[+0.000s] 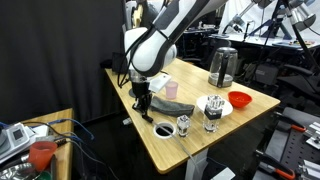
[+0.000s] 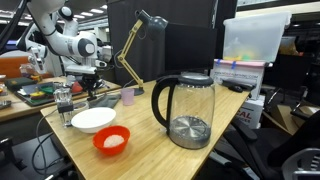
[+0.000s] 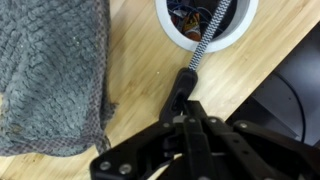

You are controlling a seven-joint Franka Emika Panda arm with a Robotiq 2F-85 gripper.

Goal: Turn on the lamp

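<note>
Hanging low over the worktop [image 1: 200, 140], the claw [image 3: 185, 92] has its fingers pressed together just beside a braided cord [image 3: 210, 30] that runs across a white-rimmed round cable hole. A grey cloth [image 3: 50, 70] lies near. The lamp [image 2: 128, 45] stands at the back of the worktop near the arm, well apart from the kettle [image 2: 185, 110].

Noting bare wood on table [image 1: 165, 152] along the near edge, passing freely there. Finding gripper [image 3: 185, 92] hemmed in low: cloth [image 3: 50, 75] just beside, white-rimmed cable hole [image 3: 205, 18] and cord [image 3: 208, 38] right ahead. Skirting jars [image 1: 184, 124] and bowls [image 1: 215, 105] farther along, kettle [image 1: 222, 67] near the far corner. Watching lamp [image 2: 128, 52] leaning over the table in an exterior view. Leaving open air above the low items.
</note>
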